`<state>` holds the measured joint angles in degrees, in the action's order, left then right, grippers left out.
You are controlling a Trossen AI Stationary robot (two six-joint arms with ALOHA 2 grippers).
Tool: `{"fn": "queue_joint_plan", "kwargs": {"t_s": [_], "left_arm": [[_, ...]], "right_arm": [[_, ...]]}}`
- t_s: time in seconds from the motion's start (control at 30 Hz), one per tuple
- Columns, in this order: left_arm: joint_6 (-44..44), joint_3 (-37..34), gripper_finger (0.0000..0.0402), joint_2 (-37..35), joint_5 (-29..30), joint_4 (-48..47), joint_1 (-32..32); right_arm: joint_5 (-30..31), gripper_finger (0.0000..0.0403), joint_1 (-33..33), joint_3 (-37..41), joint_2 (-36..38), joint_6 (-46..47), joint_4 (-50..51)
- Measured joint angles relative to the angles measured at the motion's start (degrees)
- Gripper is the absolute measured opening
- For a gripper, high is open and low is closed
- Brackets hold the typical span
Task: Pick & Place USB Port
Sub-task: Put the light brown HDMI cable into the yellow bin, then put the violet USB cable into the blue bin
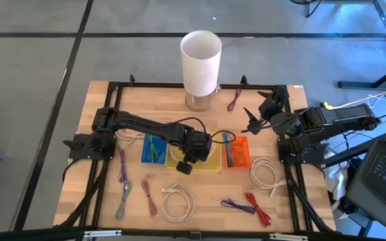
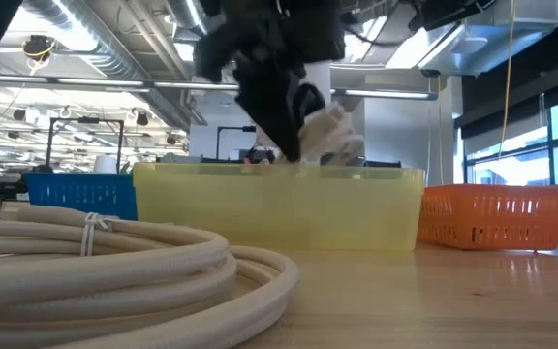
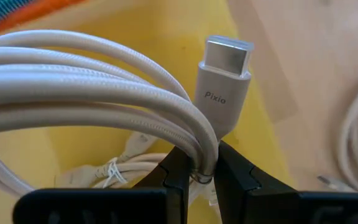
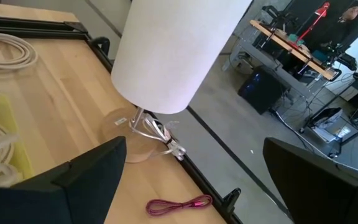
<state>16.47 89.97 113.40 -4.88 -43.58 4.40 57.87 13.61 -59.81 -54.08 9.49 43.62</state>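
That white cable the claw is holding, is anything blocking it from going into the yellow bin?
Nothing visible does. The left claw grips the white cable directly over the yellow bin, which holds only another bundled white cable.

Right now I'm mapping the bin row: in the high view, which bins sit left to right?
blue bin → yellow bin, with the left gripper over it holding a white cable → orange bin
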Motion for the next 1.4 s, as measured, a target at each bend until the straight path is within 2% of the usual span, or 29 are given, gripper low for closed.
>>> {"fn": "queue_joint_plan", "kwargs": {"t_s": [0.5,0.73,1.0,1.1,1.23,1.4], "left_arm": [[5.52,6.31,0.004,9.98,-2.51,-0.43,-1.5],[2.6,6.62,0.0044,11.29,-4.0,-1.8,-2.16],[1.22,6.34,0.0182,11.26,-1.47,-4.84,-1.81],[1.7,6.34,0.0221,11.12,0.8,-5.21,-1.5],[1.38,6.34,0.0247,8.45,3.04,-6.34,-1.4],[-0.71,6.37,0.0249,1.9,3.87,-8.2,-1.54]], "right_arm": [[0.0,0.038,-0.04,0.0,0.0,0.8,0.0],[0.0,0.0381,-0.04,0.0,0.0,0.79,0.04],[-0.02,0.0381,-0.04,0.0,0.0,0.83,0.57],[-0.01,0.0381,-0.04,0.0,0.0,0.99,0.59],[0.0,0.0381,-0.04,0.0,0.0,1.01,0.9],[-0.01,0.0381,-0.04,0.0,0.0,1.02,1.4]]}}
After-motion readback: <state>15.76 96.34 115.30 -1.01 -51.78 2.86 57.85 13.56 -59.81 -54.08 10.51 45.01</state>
